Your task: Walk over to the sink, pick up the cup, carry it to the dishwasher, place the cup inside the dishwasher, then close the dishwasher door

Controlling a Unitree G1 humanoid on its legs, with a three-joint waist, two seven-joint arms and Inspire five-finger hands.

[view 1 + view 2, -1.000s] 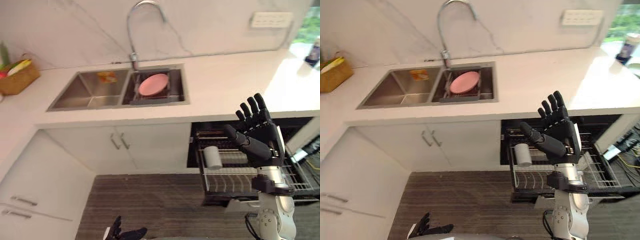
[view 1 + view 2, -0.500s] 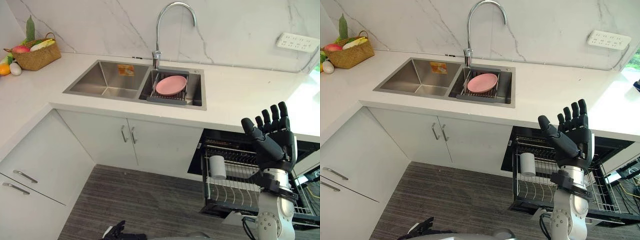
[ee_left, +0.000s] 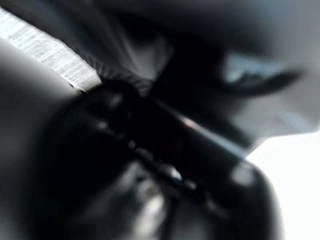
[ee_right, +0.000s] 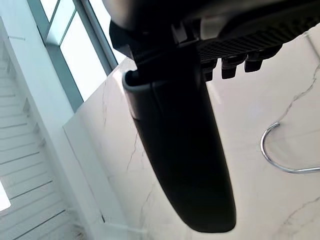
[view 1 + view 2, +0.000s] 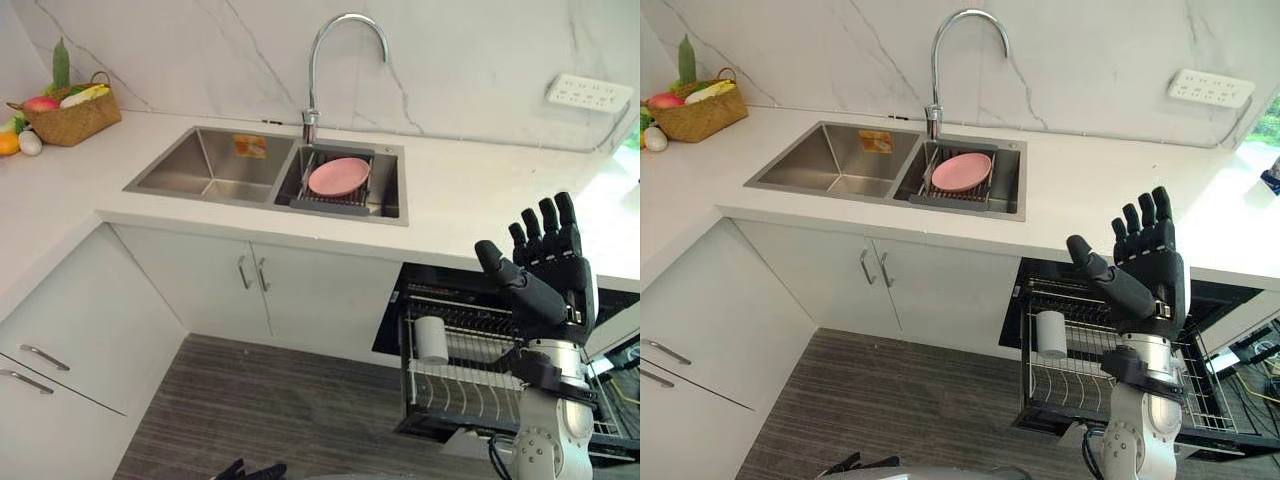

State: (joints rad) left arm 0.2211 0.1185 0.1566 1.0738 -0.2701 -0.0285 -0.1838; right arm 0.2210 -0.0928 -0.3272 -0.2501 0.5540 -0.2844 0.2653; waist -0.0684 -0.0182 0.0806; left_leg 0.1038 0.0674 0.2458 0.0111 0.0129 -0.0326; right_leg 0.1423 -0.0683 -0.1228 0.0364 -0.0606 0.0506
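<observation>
The white countertop [image 5: 470,190] and the cabinets [image 5: 300,300] beneath it sit a little differently in the head views than half a second ago, a shift of the whole scene that marks the camera's movement, not the objects'. The double steel sink [image 5: 200,175] holds no cup. The dishwasher [image 5: 440,280] stands open under the counter to the right of the sink, its wire rack [image 5: 470,385] pulled out over the dark striped floor [image 5: 280,410]. The right hand [image 5: 550,275] stays raised in front of the rack, palm toward the camera, fingers straight and spread, thumb angled out, holding nothing; it hides part of the rack's middle. The curved faucet [image 5: 340,40] rises behind the sink, and the right wrist view catches its arc against the marble wall, along with a tall window [image 4: 75,55] that the head views leave out. A woven basket [image 5: 75,115] of produce rests at the counter's far left. A pink plate [image 5: 338,176] lies on a drainer in the right basin. The white cup [image 5: 431,338] remains upright at the rack's left side, toward the back, well apart from the raised hand. A wall socket [image 5: 590,92] sits at upper right. The left hand [image 5: 255,468] shows low at the frame's bottom edge; whether its fingers are spread or curled cannot be told.
</observation>
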